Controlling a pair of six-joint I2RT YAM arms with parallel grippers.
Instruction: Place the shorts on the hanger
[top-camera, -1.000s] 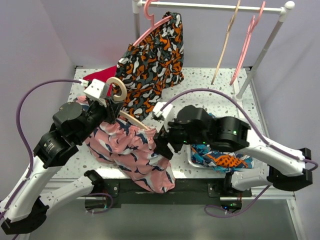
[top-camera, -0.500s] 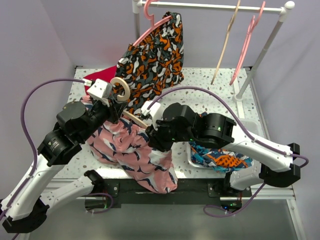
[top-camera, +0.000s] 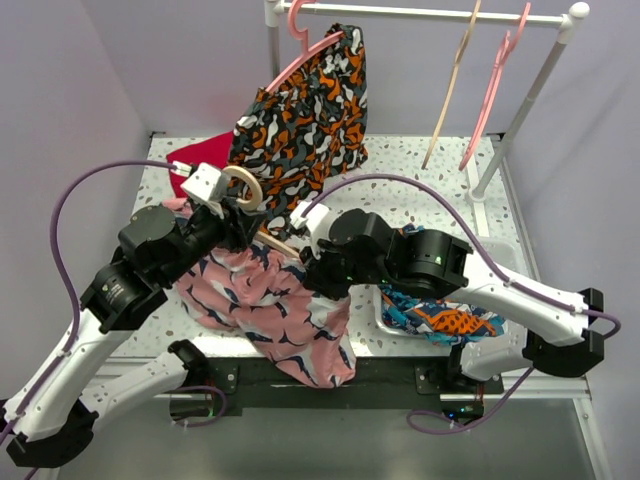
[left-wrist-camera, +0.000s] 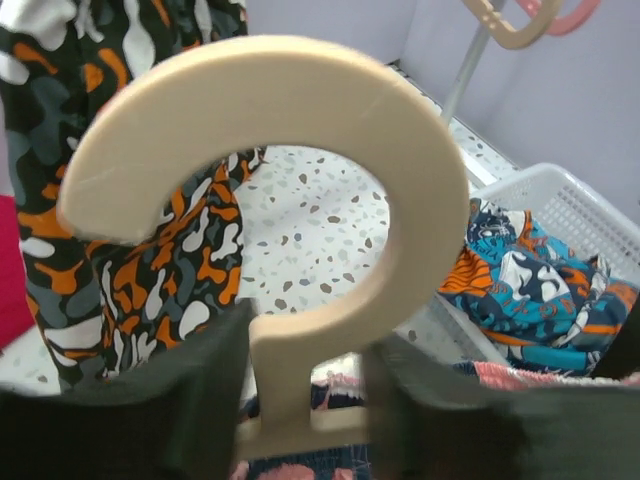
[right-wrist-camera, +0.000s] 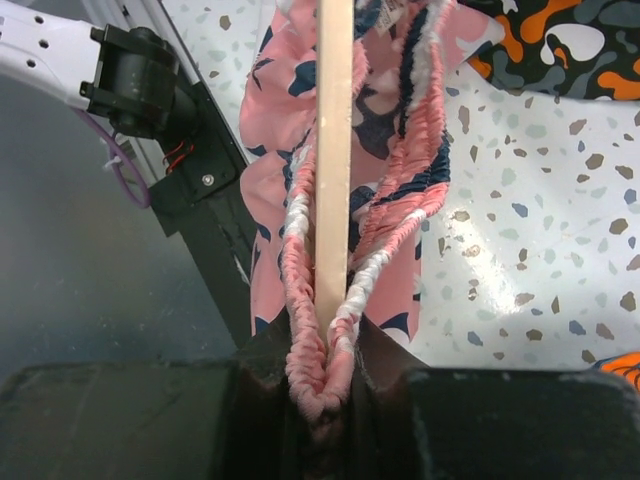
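Observation:
The pink shorts (top-camera: 270, 310) with navy-and-white blotches are held bunched above the table's front, one part hanging over the near edge. The beige hanger (top-camera: 243, 187) rises from them, its curled hook up. My left gripper (top-camera: 235, 215) stands open around the hanger's neck (left-wrist-camera: 285, 380); the left finger is against it and the right finger is apart from it. My right gripper (top-camera: 318, 272) is shut on the shorts' gathered waistband (right-wrist-camera: 322, 375). The tip of the hanger's arm (right-wrist-camera: 333, 150) is wrapped inside that band.
An orange-black-white garment (top-camera: 305, 120) hangs on a pink hanger from the white rail (top-camera: 430, 14) behind. A beige hanger (top-camera: 450, 90) and a pink one (top-camera: 495, 90) also hang there. A white basket (top-camera: 505, 262) holds blue-orange cloth (top-camera: 440, 318). Red cloth (top-camera: 200, 155) lies back left.
My right gripper moved left onto the hanger's arm end and closed on the waistband. My left jaws opened off the hanger's neck, and the left arm shifted slightly down and right.

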